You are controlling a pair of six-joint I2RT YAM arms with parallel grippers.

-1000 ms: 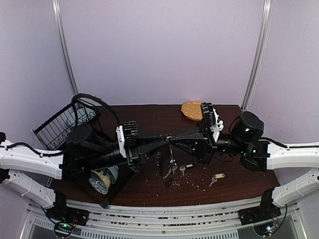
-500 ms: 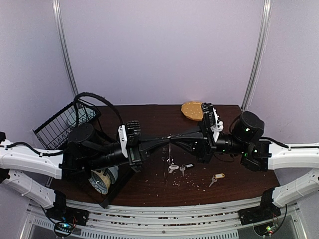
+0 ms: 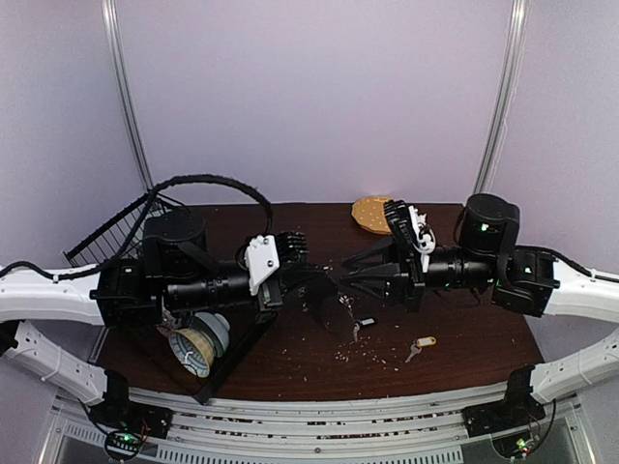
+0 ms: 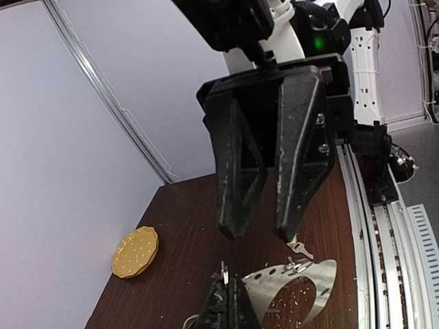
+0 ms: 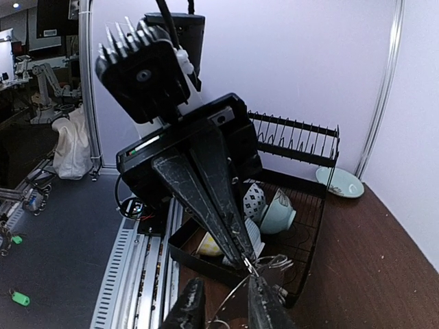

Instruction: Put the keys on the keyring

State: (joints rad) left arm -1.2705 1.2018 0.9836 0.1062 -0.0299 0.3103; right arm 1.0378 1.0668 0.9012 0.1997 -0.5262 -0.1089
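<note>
The left fingers (image 4: 236,312) are pressed together on the edge of the keyring (image 4: 278,284), which hangs from them. The right fingers (image 4: 236,157) stand spread just beside it, holding nothing. The yellow-tagged key (image 3: 419,345) lies on the desk (image 3: 469,333)

Reads as a robotics lab test cell, not a home. Plain lilac panel walls (image 3: 309,97) close in the far side, framed by bare aluminium posts (image 3: 126,106). Slotted aluminium rails (image 3: 319,425) run along the near edge of the dark brown bench (image 3: 464,338), and both arms (image 3: 58,295) I drive are bolted there. The black dish rack (image 3: 116,237) with bowls (image 5: 278,212) at the bench's left edge is kitchenware set among machine framing. Past the cell, my right wrist view shows grey floor (image 5: 62,240) and another pale robot arm (image 5: 41,75) far back.
</note>
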